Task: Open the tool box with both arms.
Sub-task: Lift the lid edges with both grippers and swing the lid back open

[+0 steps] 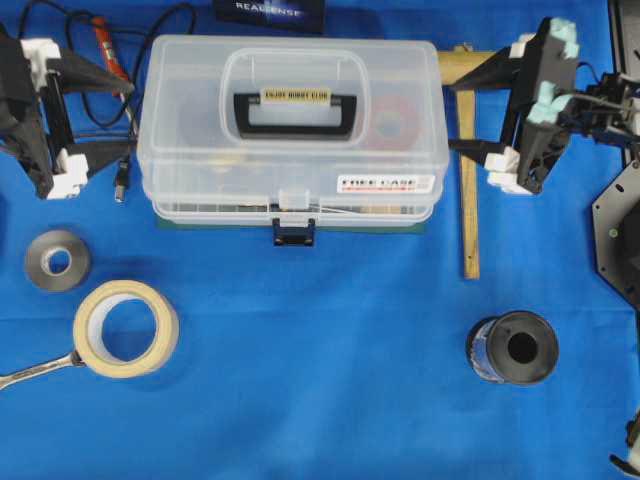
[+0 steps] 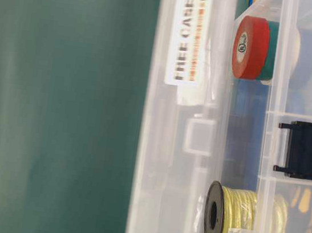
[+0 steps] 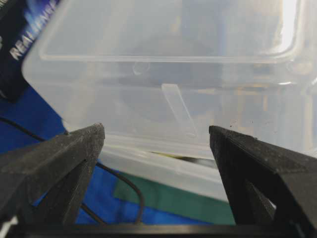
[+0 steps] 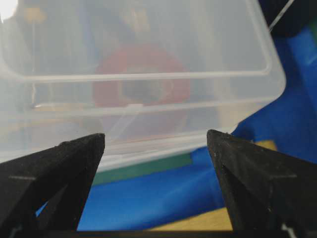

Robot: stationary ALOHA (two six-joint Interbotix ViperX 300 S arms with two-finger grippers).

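Seen from the wrists outward: the left gripper (image 3: pixel 156 136) stands spread wide and empty, and just ahead of its tips is the left end wall of the tool box (image 1: pixel 292 130). The right gripper (image 4: pixel 156 139) is likewise released, facing the box's right end, a red roll showing through the clear wall. The box lies between both grippers on the blue counter (image 1: pixel 320 400), long axis running gripper to gripper. Both arms reach inward, about level, seemingly equally near. The dark blue latch (image 1: pixel 293 231) looks unfastened.
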